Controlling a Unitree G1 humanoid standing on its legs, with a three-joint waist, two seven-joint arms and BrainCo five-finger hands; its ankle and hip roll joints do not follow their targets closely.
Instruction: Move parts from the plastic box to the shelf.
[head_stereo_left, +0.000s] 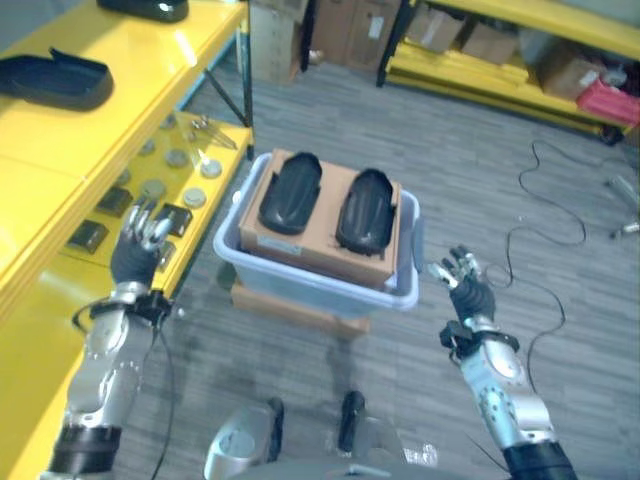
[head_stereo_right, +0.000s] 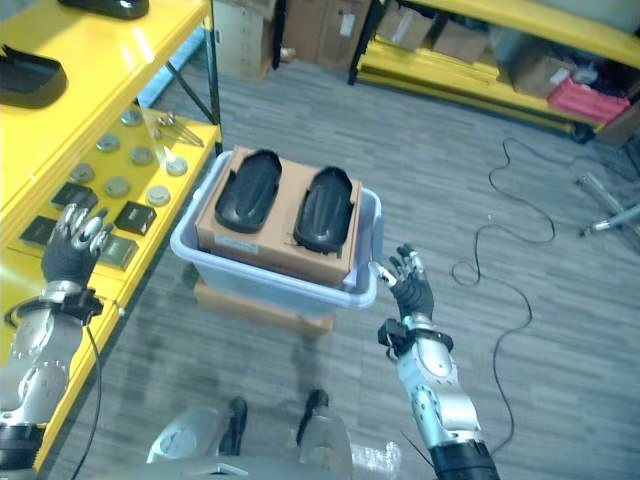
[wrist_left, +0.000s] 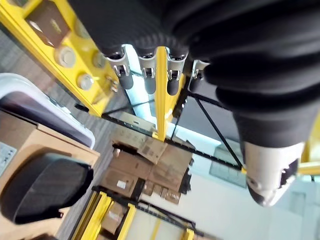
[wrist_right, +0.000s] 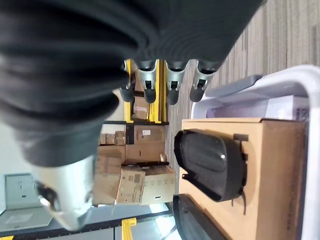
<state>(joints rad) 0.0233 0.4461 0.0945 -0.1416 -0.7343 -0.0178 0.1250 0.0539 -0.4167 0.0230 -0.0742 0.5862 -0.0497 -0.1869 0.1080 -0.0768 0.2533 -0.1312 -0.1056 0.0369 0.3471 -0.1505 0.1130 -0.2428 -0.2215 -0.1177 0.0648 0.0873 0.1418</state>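
Left eye view, read from the robot's left across: the yellow metal shelf (head_stereo_left: 60, 130) runs along that side, a black moulded part (head_stereo_left: 55, 78) already on its upper level and small round and square metal pieces (head_stereo_left: 150, 190) on the lower one. The left hand (head_stereo_left: 140, 245) hangs over the lower level's edge, fingers relaxed and spread, holding nothing. Just to its right, past the shelf edge, sits the pale grey plastic box (head_stereo_left: 300, 285) carrying a brown cardboard tray (head_stereo_left: 300, 245). Two black oval shell-shaped parts lie side by side on it, the left part (head_stereo_left: 290, 192) and the right part (head_stereo_left: 365, 210), long axes running away from the robot, narrower ends pointing away. The right hand (head_stereo_left: 465, 285) hovers beside the box's right corner, fingers spread and empty. The right hand looks nearer its own part than the left hand does; the left part lies forward and right of the left hand, closer to the shelf.
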